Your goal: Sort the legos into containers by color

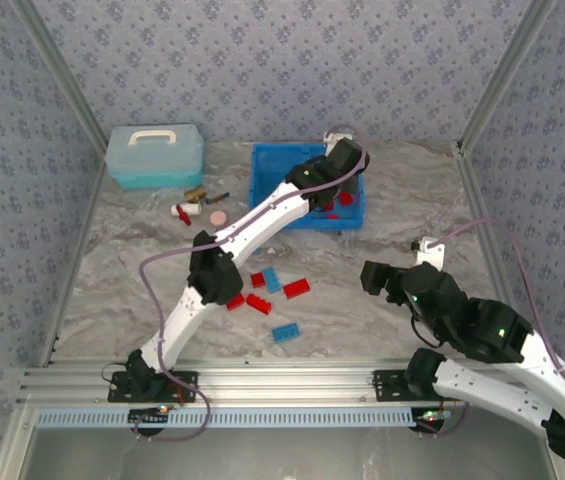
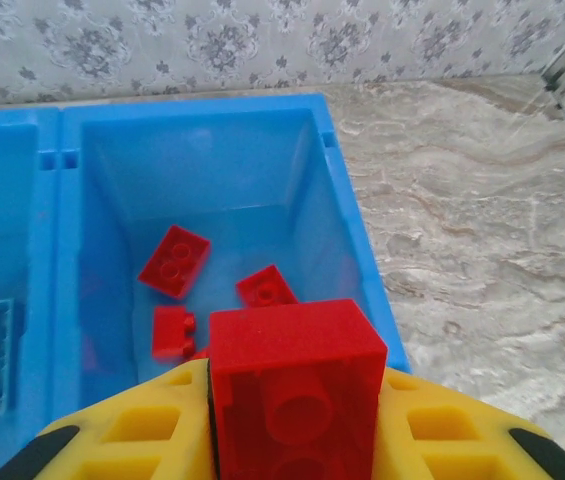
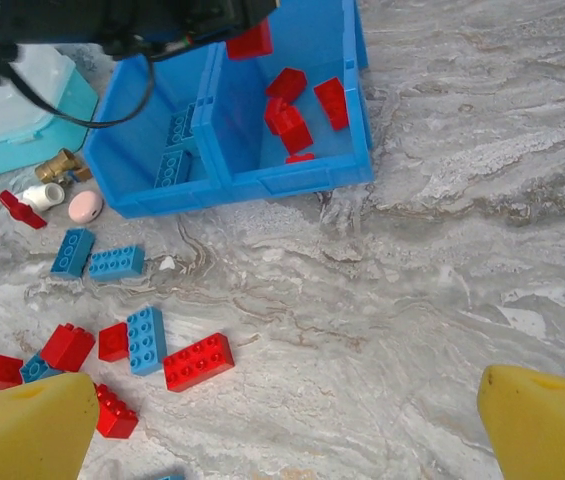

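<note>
Bright red lego, hollow tubed underside

Top camera: high above near table edge, looking down over whole surface. Left wrist camera: close above blue bin, facing back wall. Right wrist camera: farther off, angled down; shares bin, loose bricks with top view.

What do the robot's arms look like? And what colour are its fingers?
The left arm and right arm are both made of white tubes joined by chunky black joints, with tiny green lights. A thin lilac cable loops along each one. The fingers are bright yellow blocks, and the left fingers have hollow pockets and black corners.
</note>
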Available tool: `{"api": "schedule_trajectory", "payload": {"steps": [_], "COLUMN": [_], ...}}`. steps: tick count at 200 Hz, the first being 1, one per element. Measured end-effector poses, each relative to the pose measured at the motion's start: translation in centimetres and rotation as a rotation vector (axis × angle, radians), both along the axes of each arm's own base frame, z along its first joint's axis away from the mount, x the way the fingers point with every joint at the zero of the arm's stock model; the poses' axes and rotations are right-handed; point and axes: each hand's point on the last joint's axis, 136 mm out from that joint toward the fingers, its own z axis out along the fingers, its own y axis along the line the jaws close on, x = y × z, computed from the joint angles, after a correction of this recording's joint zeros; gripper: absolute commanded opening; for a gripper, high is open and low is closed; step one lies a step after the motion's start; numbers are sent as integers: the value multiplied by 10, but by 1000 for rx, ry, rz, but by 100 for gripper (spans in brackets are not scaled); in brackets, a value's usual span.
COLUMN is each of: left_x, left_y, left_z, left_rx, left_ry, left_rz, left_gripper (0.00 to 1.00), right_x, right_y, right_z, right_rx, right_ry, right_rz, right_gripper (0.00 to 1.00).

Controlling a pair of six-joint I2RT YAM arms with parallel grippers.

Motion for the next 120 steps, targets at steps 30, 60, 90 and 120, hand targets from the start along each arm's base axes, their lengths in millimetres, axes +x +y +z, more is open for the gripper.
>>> {"api": "schedule_trajectory", "payload": {"steps": [30, 60, 90, 120], "left_x": [17, 23, 20, 9], "left_y": [2, 2, -7, -8], "left_z": [-47, -71, -64, -37], "left_rx": [30, 25, -3, -30], "left_ry": [58, 92, 86, 84], "left_rz": [-10, -14, -39, -63], "left_gripper": [39, 55, 62, 62], "right_x": [-2, -3, -3, -3], "right_y": [-1, -1, 0, 0], "right_z": [-4, -4, -4, -7], "right_rx": [-7, -9, -6, -13], "right_ry": [14, 15, 16, 20], "right_rz": [1, 4, 5, 4], "right_gripper": [100, 100, 100, 100]}}
